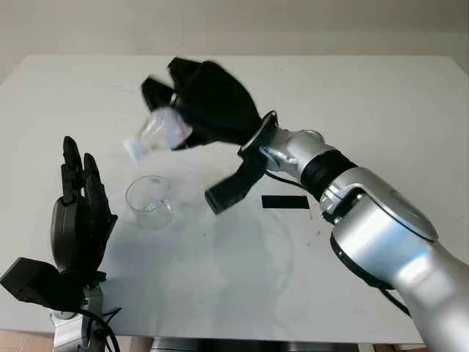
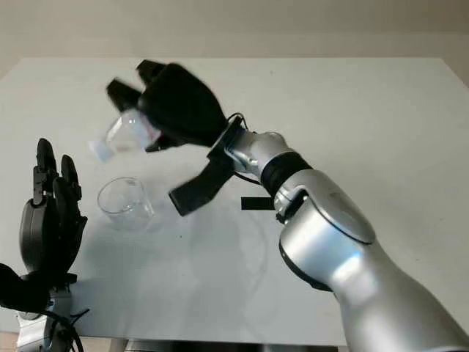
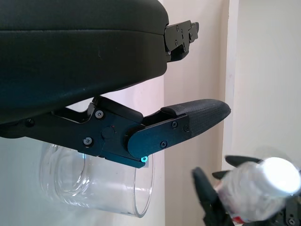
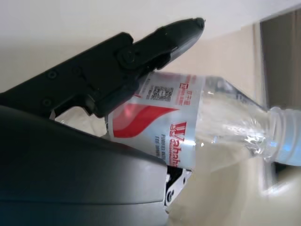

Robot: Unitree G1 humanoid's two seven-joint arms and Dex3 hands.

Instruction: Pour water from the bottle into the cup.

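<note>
Tilting bottle [image 1: 157, 132] above cup [image 1: 149, 202].

The right hand [image 4: 94, 155] is black and takes up the lower left of the picture. One black finger [image 4: 141, 52] reaches from the left up toward the top middle, and it lies across the bottle [image 4: 211, 122]. The hand is closed around the bottle. The bottle is clear plastic and lies on its side, with its neck pointing to the right edge. There is water inside it. A white label [image 4: 164, 117] with red shapes and red letters goes around the bottle's middle. The neck has ridges, and a pale blue cap [image 4: 289, 153] sits at the right edge.
</note>
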